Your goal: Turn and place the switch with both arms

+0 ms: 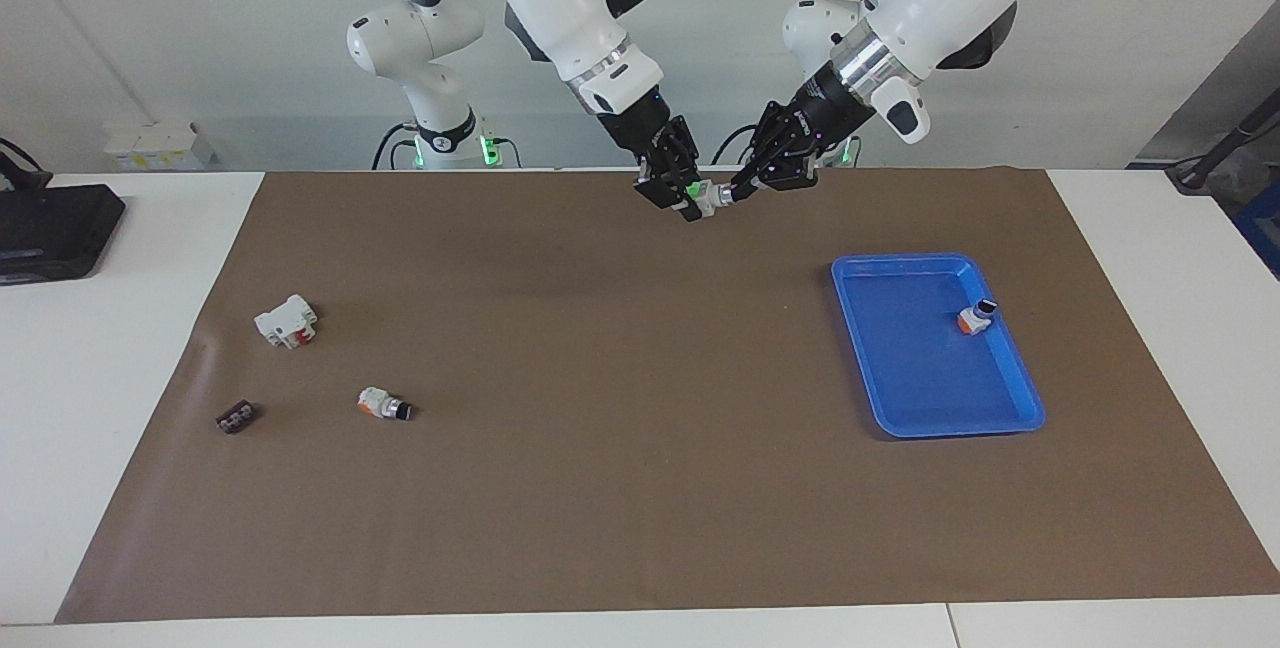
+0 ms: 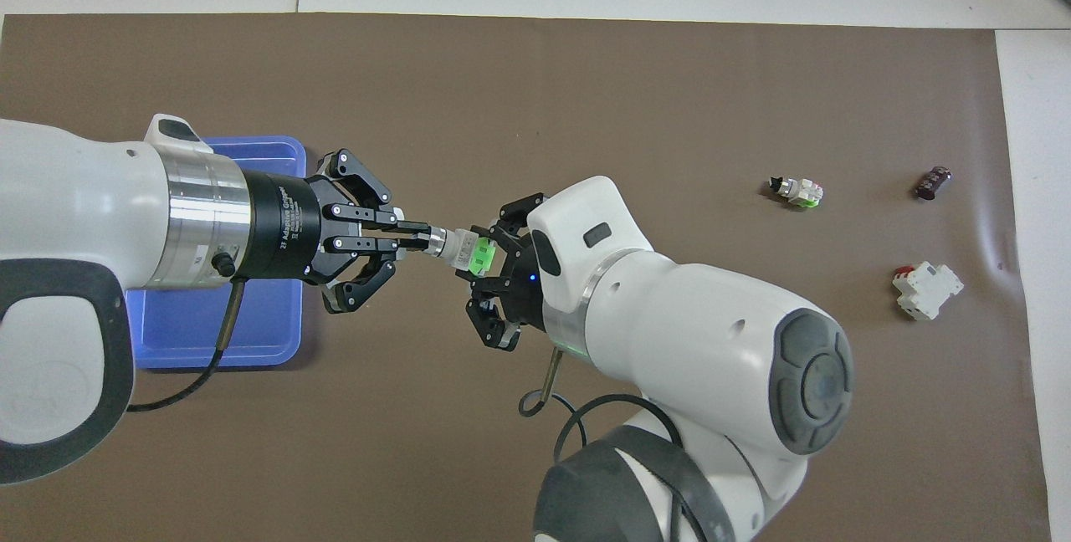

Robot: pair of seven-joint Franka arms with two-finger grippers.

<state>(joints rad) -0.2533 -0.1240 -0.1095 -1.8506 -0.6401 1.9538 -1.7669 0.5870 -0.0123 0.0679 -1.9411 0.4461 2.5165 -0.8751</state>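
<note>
The switch (image 1: 706, 196) hangs in the air over the brown mat, held level between both arms. Its green block end sits in my right gripper (image 1: 684, 194), which is shut on it. My left gripper (image 1: 742, 188) is shut on its black knob tip. In the overhead view the left gripper (image 2: 415, 235) has its fingertips pinched on the knob. There the white-silver middle of the switch (image 2: 456, 245) shows between the two hands. The green block is clamped by the right gripper (image 2: 492, 261).
A blue tray (image 1: 900, 358) lies toward the left arm's end, with an orange-ended switch (image 1: 975, 318) in it. Toward the right arm's end lie another orange-ended switch (image 1: 383, 405), a white blocky part with red (image 1: 287, 320) and a small dark part (image 1: 236, 417).
</note>
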